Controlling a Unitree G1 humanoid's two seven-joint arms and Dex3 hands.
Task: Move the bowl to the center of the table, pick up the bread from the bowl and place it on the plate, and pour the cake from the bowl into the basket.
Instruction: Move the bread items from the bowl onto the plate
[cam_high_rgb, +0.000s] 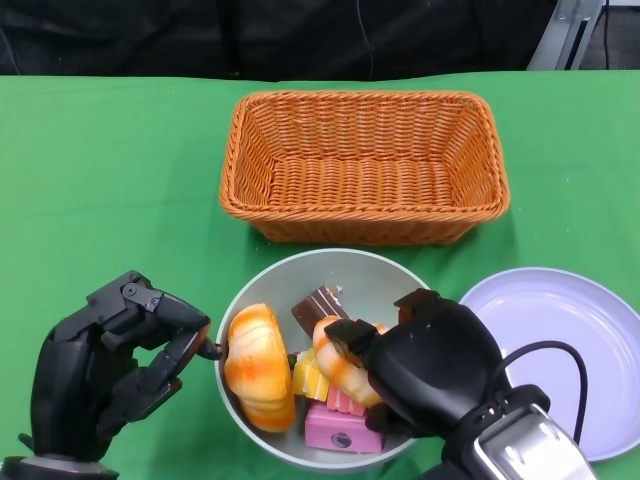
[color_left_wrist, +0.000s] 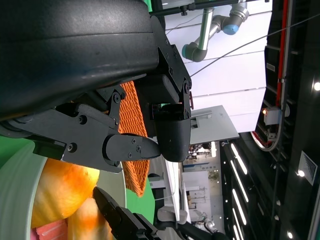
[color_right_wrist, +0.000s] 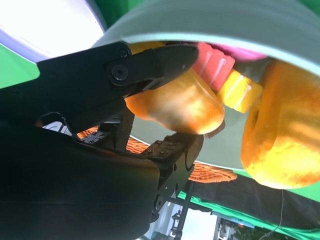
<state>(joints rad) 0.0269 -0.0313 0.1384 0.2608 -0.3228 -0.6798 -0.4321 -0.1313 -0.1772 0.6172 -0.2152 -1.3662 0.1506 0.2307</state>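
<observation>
The bowl (cam_high_rgb: 262, 287) served as the reference: it sat at the near middle of the green table (cam_high_rgb: 100, 160), with the left hand at its left rim and the right hand over its right half. The right hand (cam_high_rgb: 425, 365) reached over the bowl's near-right rim, and its fingers (color_right_wrist: 150, 65) were closed around a small glazed bread piece (cam_high_rgb: 340, 365) inside the bowl; the right wrist view showed that piece pinched from two sides. The left hand (cam_high_rgb: 110, 365) stood at the bowl's left rim, fingers curled toward it; whether it gripped the rim could not be determined. A larger round bread (cam_high_rgb: 260, 365) lay in the bowl's left half, beside the cake pieces (cam_high_rgb: 335, 425). The plate (cam_high_rgb: 560, 350) lay just right of the bowl, on the right hand's own side, so the transfer judged to follow ran rightward, away from the left hand. The basket (cam_high_rgb: 365, 165) stood beyond the bowl's far rim, its long axis running left to right.
</observation>
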